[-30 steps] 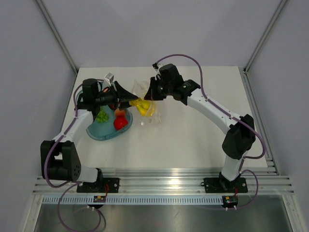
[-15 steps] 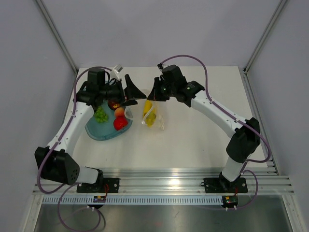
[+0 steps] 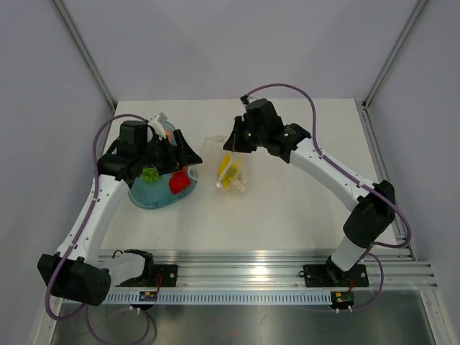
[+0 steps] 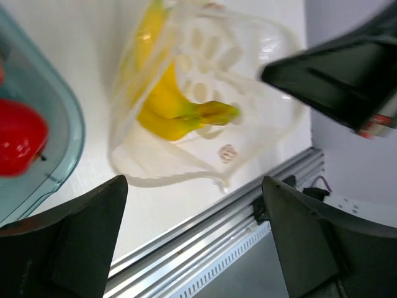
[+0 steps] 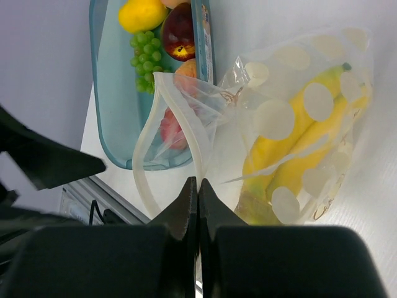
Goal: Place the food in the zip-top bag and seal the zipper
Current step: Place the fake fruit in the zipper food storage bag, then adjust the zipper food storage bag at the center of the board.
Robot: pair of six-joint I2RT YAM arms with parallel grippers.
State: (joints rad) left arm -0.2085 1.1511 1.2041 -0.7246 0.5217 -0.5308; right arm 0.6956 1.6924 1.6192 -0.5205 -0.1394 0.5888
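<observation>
- From above, the right gripper (image 3: 231, 141) is clamped on the top edge of the bag (image 3: 233, 176). The bag sits just beside the tray (image 3: 147, 200) with the bananas (image 3: 227, 172) inside it. The left gripper (image 3: 185, 152) hangs spread and empty over the tray's far end and covers some of the fruit, so only the grapes (image 3: 151, 174), the apple (image 3: 178, 183) and a bit of the peach show. I cannot tell whether the bag's bottom rests on the table (image 3: 287, 208).
- Seen from the left wrist, the fingers (image 4: 80, 242) stand wide apart with nothing between them, and the bag lies below. The picture is blurred, and the tray is cut off at the left, so only a bit of rim and the apple show. My worry is that the bag is held at one spot only, which leaves its mouth a floppy loop. A fruit pushed against that loose lip could fold it shut, or shove the bag aside and land on the table.
- Seen from the right wrist, the fingers (image 5: 177, 217) are pressed together on the seal strip (image 5: 141, 158), and the mouth gapes toward the tray. The lemon (image 5: 141, 13) and plum (image 5: 180, 40) lie in the tray, and the peach (image 5: 186, 74) is partly behind the bag's film. The bananas' weight could drag the strip out of the pinch if the arm tugs. The pinch point itself is hidden. A red shape shows through the film, and I cannot say whether it is in the bag or in the tray behind.
</observation>
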